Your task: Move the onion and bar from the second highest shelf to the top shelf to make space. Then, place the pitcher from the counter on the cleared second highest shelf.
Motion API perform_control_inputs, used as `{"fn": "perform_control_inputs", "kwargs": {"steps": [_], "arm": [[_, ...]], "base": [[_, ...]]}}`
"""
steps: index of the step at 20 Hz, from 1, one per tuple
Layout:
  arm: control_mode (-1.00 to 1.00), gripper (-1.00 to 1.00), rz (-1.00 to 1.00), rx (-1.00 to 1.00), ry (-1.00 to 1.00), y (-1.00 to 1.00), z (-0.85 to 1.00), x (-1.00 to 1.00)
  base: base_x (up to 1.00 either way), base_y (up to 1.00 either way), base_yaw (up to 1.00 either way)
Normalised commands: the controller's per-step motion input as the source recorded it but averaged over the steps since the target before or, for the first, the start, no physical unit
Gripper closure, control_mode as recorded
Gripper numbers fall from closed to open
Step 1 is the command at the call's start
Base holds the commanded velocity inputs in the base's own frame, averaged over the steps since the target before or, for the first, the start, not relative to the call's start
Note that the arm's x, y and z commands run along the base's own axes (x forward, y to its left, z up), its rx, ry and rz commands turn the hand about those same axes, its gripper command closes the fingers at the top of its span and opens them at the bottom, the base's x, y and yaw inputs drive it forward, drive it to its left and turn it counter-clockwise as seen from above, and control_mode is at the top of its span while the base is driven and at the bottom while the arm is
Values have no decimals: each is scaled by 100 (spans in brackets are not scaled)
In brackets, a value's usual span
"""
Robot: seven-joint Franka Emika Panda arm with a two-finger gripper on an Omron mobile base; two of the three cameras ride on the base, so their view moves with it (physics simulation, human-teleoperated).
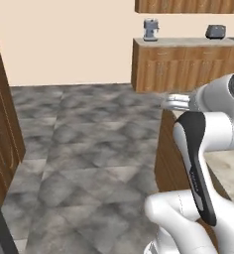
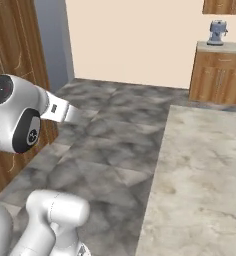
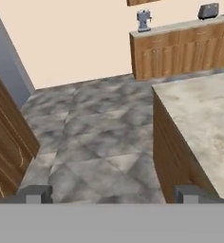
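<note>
Counter point(image 3: 204, 118), the one task thing on show, is a beige marbled slab on brown wooden fronts, its long axis running from the near right away toward the far wall; in the right base view point(image 2: 205, 175) it fills the lower right. Gripper point(image 3: 113, 194) hangs over grey tiled floor point(image 3: 95, 137) just left of that counter's edge, fingers point(image 3: 35, 194) spread wide apart, released, grasping nothing and touching nothing. Far cabinets point(image 3: 180, 52) carry a coffee machine point(image 3: 143, 21) and a toaster point(image 3: 208, 10)
</note>
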Motion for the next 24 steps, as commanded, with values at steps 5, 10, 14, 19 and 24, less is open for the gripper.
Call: {"fn": "perform_control_inputs", "kwargs": {"steps": [5, 10, 14, 19, 24], "arm": [[100, -100, 0, 0, 0, 0, 0, 0], [100, -100, 0, 0, 0, 0, 0, 0], [100, -100, 0, 0, 0, 0, 0, 0], [100, -100, 0, 0, 0, 0, 0, 0], [100, -100, 0, 0, 0, 0, 0, 0]], "base": [[100, 7, 23], [100, 5, 3], [100, 26, -2], [100, 14, -9], [100, 21, -31]]}}
